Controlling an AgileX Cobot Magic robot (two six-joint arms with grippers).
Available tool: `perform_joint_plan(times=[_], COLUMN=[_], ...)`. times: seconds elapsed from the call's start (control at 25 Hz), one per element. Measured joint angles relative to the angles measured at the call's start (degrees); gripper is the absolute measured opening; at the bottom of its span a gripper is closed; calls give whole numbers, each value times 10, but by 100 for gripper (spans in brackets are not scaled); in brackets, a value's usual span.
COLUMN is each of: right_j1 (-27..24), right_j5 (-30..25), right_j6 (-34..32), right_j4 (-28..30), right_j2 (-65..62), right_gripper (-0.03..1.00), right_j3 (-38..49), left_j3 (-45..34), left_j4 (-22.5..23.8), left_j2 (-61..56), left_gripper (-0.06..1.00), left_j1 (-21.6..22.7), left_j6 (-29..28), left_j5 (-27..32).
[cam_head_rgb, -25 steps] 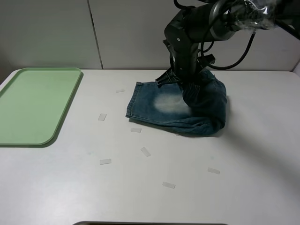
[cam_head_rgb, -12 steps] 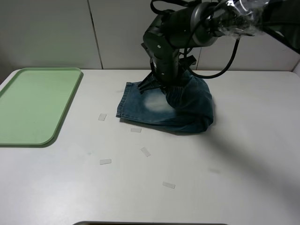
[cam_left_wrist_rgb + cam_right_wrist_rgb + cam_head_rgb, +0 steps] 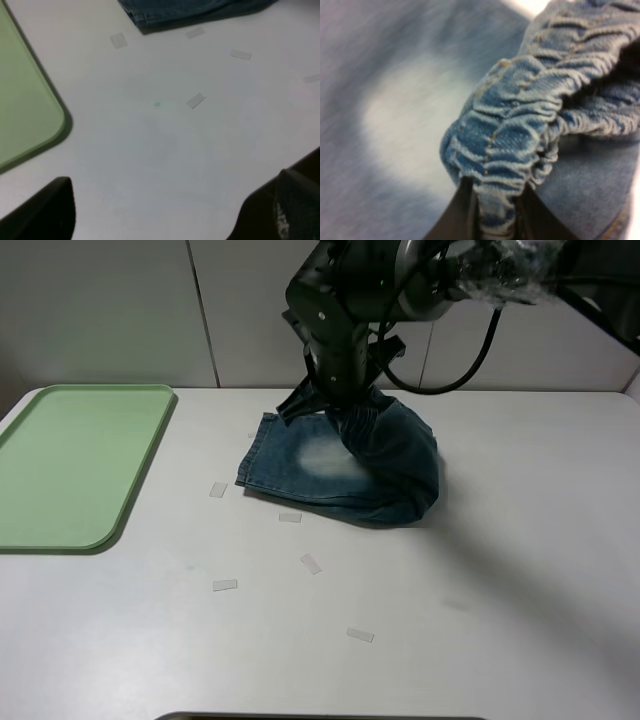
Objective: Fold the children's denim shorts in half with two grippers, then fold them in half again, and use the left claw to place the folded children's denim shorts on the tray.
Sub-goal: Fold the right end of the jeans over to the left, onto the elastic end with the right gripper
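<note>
The children's denim shorts (image 3: 340,465) lie bunched on the white table, right of centre, with a faded pale patch facing up. My right gripper (image 3: 350,423) reaches down from the back onto them. In the right wrist view the right gripper (image 3: 495,220) is shut on the gathered elastic waistband (image 3: 510,145), which is pulled up into a fold. My left gripper (image 3: 172,180) is open over bare table, with only its dark fingers (image 3: 47,210) showing; it is out of the high view. The pale-green tray (image 3: 70,465) lies at the far left, and its rounded corner (image 3: 25,110) shows in the left wrist view.
Several small clear tape strips lie on the table in front of the shorts, such as one (image 3: 218,490) near the tray and one (image 3: 360,635) toward the front. The shorts' hem (image 3: 190,10) shows in the left wrist view. A wall stands behind the table.
The right arm has dragged the shorts steadily to the left, toward the tray, keeping its grip on the waistband. The left gripper's state has not changed.
</note>
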State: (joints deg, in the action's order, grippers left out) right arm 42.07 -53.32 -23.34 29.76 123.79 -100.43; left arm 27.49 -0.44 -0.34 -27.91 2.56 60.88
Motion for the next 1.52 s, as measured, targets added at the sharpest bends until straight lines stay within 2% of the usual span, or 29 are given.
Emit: perform_joint_plan(times=[0.16, 0.48, 0.68, 0.88, 1.12, 1.36, 1.44, 1.52], right_j1=[-7, 13, 46, 48, 48, 48, 48, 48], right_j5=[-45, -41, -15, -7, 7, 47, 68, 93], right_j6=[5, 3, -3, -2, 9, 86, 111, 126], right_j4=[30, 10, -24, -86, -119, -129, -137, -143], right_j2=[0, -4, 0, 37, 62, 62, 62, 62], right_gripper=[7, 7, 7, 7, 7, 7, 18, 37], right_j3=[-57, -49, -48, -48, -48, -48, -48, -48], left_j3=[0, 0, 0, 0, 0, 0, 0, 0], left_j4=[-1, -1, -1, -1, -11, -16, -16, -17], left_j2=[0, 0, 0, 0, 0, 0, 0, 0], left_gripper=[79, 79, 79, 79, 79, 79, 79, 79], left_j1=[0, 0, 0, 0, 0, 0, 0, 0], left_j6=[2, 2, 4, 14, 38, 45, 45, 45], left_j5=[0, 0, 0, 0, 0, 0, 0, 0])
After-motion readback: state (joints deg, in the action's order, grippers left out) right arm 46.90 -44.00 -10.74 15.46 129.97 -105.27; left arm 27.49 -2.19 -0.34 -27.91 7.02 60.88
